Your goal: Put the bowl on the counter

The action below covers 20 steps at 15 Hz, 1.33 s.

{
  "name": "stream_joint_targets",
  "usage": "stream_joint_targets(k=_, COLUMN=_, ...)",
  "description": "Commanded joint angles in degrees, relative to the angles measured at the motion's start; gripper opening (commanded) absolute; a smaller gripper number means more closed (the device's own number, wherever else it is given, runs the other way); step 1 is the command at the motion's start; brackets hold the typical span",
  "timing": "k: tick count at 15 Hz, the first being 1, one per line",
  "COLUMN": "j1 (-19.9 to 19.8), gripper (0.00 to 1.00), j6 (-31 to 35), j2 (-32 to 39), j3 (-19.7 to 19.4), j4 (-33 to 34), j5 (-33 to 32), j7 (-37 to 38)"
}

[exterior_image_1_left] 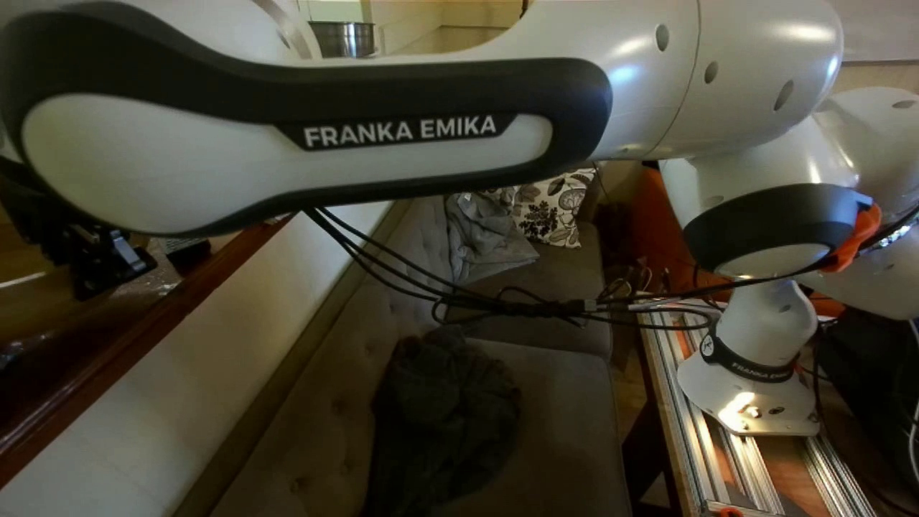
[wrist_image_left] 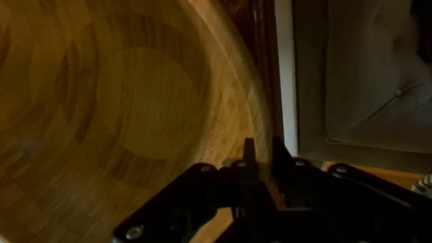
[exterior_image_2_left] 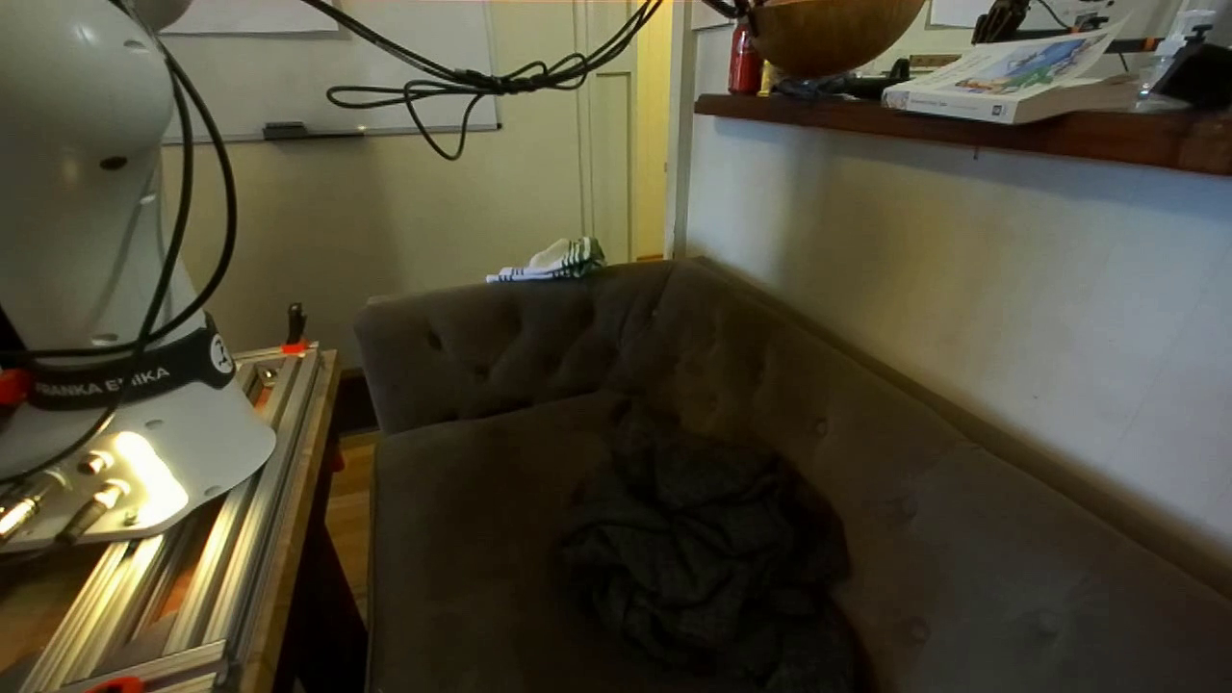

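- Bowl, round, wide and tan: fills the left of the wrist view, its hollow facing the camera.
- Gripper, next to the right: the jaws are clamped on the bowl's rim, one finger inside the wall and one outside.
- Counter: its glossy red-brown edge runs just right of the rim, with a tufted sofa farther right.
- Robot base: at the left in an exterior view, on a railed table.
- Striped cloth: right of that table, on top of the sofa's far armrest.
- Dark crumpled cloth: farther right and nearer, on the sofa seat.
- Red container: at the counter's far left end.
- Right of it, partly cut off by the frame, the bowl: over the counter. Dark things show beneath it, too unclear to name, and I cannot tell whether it touches them.
- Book: right of the bowl, lying on the counter.
- In an exterior view, the gripper at the left, above the counter; a metal pot far behind the robot arm; a patterned cushion farther right, on the far part of the sofa.
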Motion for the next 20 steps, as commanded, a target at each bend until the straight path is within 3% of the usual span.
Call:
stream_joint_targets(k=1, j1=-3.0, gripper=0.04, j6=-1.6, j2=3.3, j3=-0.5, j4=7.8, j5=-1.2, j7=-0.7)
stream_joint_targets(k=14, j1=-6.8, gripper=0.04, j6=-15.1, j2=5.9, j3=-1.6, j4=15.2, j5=-3.1, j7=-0.9)
stream_joint_targets(k=20, j1=-7.5, gripper=0.04, j6=-18.2, j2=6.5, j3=-1.8, j4=16.8, j5=-4.3, j7=-1.5)
